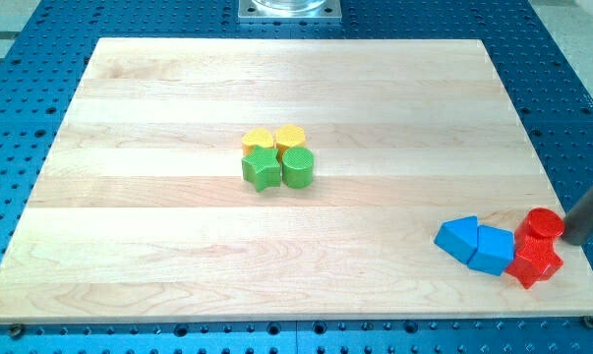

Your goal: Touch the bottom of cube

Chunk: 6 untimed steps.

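The arm carries no jaws, so nothing can be said of them being wide, narrow or holding anything; it ends in a dark rod coming in from the view's right edge. Its tip (568, 233) sits against the right side of the red cylinder (543, 224), touching it or very nearly so.

The blue cube (495, 249) lies just left of that red cylinder, near the tabletop's (178, 246) lower right corner. Its bottom face looks toward the view's bottom edge, where only a narrow strip of wood remains. To do the step well, the tip would probably best back off to the right, swing below the red star (535, 264), which sits directly under the red cylinder and touches the cube's right side, then rise gently to the cube's lower face.

A blue wedge-like block (458, 238) presses the cube's left side, so a hard touch would likely shove all four.

Far up and left of the red cylinder, a yellow heart (259, 141), yellow hexagon (290, 137), green star (263, 170) and green cylinder (298, 167) cluster, well out of the way.
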Tool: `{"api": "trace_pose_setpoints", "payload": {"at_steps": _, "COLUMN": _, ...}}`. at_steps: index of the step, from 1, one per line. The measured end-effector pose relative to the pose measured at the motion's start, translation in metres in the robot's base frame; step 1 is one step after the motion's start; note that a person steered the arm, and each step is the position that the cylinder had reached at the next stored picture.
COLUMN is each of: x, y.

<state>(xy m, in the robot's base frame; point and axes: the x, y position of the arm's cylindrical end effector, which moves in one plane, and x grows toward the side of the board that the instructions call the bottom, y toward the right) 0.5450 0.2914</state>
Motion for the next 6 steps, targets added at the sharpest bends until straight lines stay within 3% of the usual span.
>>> {"api": "trace_pose_setpoints", "payload": {"at_steps": 2, "x": -0.026, "y": -0.054}}
{"api": "trace_pose_setpoints", "payload": {"at_steps": 3, "x": -0.033, "y": 0.043}}
{"api": "trace_pose_setpoints", "payload": {"at_steps": 4, "x": 0.02, "y": 0.047}}
{"api": "trace_pose_setpoints", "payload": {"at_steps": 5, "x": 0.068, "y": -0.008}}
{"api": "trace_pose_setpoints", "payload": {"at_steps": 6, "x": 0.07, "y": -0.061}}
